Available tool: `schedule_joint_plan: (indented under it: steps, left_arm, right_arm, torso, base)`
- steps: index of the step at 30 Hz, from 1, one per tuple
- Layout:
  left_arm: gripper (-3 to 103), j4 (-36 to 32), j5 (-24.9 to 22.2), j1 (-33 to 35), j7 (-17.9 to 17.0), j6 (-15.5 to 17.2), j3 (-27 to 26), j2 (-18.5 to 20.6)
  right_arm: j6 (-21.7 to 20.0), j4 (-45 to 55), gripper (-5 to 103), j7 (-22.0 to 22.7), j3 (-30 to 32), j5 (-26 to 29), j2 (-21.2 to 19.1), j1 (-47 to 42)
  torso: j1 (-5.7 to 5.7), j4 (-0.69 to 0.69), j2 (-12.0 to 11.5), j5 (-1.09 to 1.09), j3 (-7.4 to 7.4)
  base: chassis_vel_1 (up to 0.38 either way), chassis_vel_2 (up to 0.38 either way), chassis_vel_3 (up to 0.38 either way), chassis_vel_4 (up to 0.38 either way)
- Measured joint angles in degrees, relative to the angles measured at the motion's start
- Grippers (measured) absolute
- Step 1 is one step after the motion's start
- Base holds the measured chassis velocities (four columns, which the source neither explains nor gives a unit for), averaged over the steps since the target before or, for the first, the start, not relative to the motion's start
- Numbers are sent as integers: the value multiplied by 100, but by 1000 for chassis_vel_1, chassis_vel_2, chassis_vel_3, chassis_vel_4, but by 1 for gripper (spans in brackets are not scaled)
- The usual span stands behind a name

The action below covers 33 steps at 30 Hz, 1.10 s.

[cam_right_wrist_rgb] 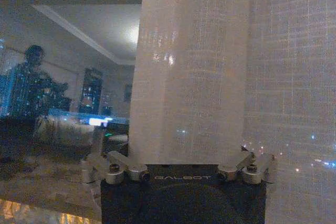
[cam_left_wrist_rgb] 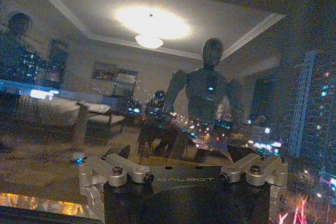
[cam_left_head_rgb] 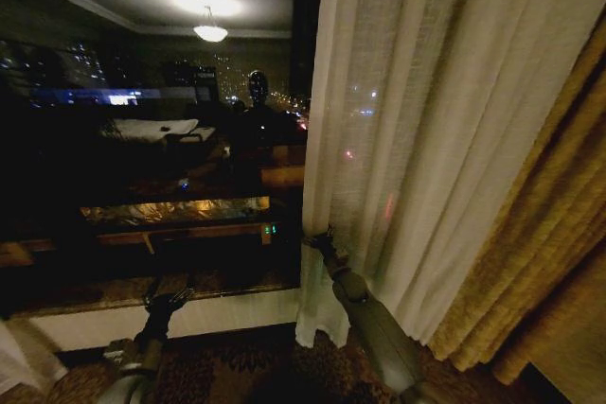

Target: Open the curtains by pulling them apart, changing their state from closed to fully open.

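The right sheer cream curtain panel [cam_left_head_rgb: 426, 120] hangs in soft pleats from the middle of the head view toward the right, its left edge beside the dark window glass [cam_left_head_rgb: 142, 158]. My right gripper [cam_left_head_rgb: 317, 237] is up at that edge, low on the panel. In the right wrist view a curtain fold [cam_right_wrist_rgb: 189, 77] stands directly in front of the right gripper [cam_right_wrist_rgb: 178, 156], whose finger links are spread wide. My left gripper [cam_left_head_rgb: 166, 298] is held low by the window sill, open and apart from any fabric; the left gripper [cam_left_wrist_rgb: 178, 153] faces the glass. A scrap of white fabric [cam_left_head_rgb: 17, 361] shows at the lower left corner.
A thick golden drape [cam_left_head_rgb: 540, 262] hangs right of the sheer panel. The white window sill [cam_left_head_rgb: 227, 314] runs along the bottom of the glass, above patterned carpet [cam_left_head_rgb: 256, 366]. The glass reflects the lit room and the robot itself [cam_left_wrist_rgb: 210, 87].
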Motion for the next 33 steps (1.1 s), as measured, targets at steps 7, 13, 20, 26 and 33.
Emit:
schedule_joint_plan:
  steps: [7,13,20,26,33]
  left_arm:
    - [100,0,0,0,0,0,0,0]
    - [100,0,0,0,0,0,0,0]
    - [100,0,0,0,0,0,0,0]
    - [100,0,0,0,0,0,0,0]
    - [100,0,0,0,0,0,0,0]
  right_arm:
    - [85,-5,68,-5,-22,27,-18,-15]
    - [99,48,46,-113,-12,89,-51,-85]
    - [196,71,24,-357,17,223,-42,-139]
    - [255,77,4,-486,43,228,-21,-166]
    - [241,51,0,-650,96,213,-11,-168]
  torso:
    - [0,0,0,0,0]
    - [0,0,0,0,0]
    - [0,0,0,0,0]
    - [-1,0,0,0,0]
    - [0,0,0,0,0]
  base:
    - [0,0,0,0]
    - [0,0,0,0]
    - [0,0,0,0]
    - [0,0,0,0]
    - [0,0,0,0]
